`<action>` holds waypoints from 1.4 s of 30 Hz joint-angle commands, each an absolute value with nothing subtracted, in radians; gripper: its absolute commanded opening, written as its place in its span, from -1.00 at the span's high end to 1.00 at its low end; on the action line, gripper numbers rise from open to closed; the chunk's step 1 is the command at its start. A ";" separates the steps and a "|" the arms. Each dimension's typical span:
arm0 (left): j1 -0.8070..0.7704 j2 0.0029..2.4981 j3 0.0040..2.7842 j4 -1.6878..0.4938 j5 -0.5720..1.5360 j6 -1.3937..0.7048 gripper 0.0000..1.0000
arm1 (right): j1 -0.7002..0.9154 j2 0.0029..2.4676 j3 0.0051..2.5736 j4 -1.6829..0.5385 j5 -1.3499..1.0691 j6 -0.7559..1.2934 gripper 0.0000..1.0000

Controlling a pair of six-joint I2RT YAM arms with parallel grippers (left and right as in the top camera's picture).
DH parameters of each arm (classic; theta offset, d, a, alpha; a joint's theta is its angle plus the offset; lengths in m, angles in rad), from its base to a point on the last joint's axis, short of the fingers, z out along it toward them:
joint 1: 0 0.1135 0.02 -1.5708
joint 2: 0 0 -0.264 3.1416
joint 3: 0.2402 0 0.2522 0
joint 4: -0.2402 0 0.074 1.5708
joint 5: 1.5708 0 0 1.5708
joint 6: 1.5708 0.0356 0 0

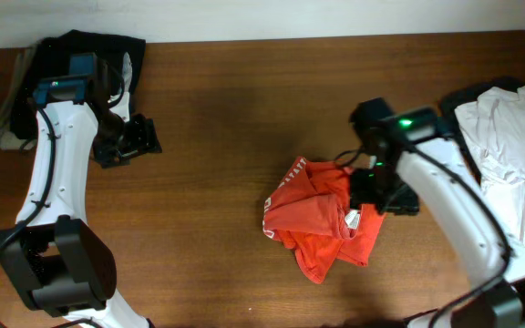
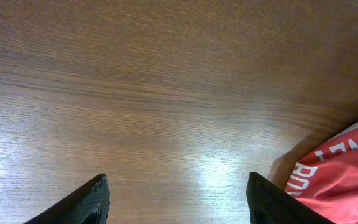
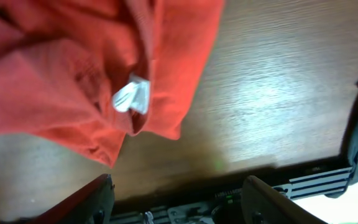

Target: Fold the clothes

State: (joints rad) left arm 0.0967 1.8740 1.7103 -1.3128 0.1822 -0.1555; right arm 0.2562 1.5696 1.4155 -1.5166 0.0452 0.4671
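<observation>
Right claw (image 3: 179,190), apart and empty, hovers over crumpled red T-shirt (image 1: 317,219), probably seeking a grip; left claw (image 2: 178,193) apart, idle.

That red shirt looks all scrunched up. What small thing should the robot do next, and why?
Probably lower the right gripper onto an edge of the red T-shirt and pinch it, to start spreading it flat. The shirt lies crumpled, and those jaws stand open right by it, holding nothing.

Left hand (image 1: 128,142) partly open; right hand (image 1: 383,193) partly open, facing down.
</observation>
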 commanded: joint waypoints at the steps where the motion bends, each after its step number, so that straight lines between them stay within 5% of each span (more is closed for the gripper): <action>1: 0.099 1.881 1.698 -1.314 0.179 -0.164 -0.41 | 0.221 1.490 1.414 -1.517 0.065 0.470 -0.33; 17: 0.099 1.881 1.698 -1.301 0.206 -0.164 -0.41 | 0.222 1.327 1.363 -1.382 0.103 0.533 -0.35; 22: 0.099 1.881 1.698 -1.301 0.206 -0.164 -0.41 | 0.222 1.339 1.255 -1.257 0.106 0.529 -0.70; 25: 0.099 1.881 1.698 -1.297 0.205 -0.164 -0.41 | 0.222 1.370 1.201 -1.151 0.093 0.479 -0.72; 35: 0.099 1.881 1.698 -1.293 0.205 -0.164 -0.41 | 0.220 1.693 1.194 -0.936 0.060 0.389 -0.54; 42: 0.099 1.881 1.698 -1.282 0.205 -0.164 -0.41 | 0.220 1.776 1.194 -0.908 0.069 0.369 -0.07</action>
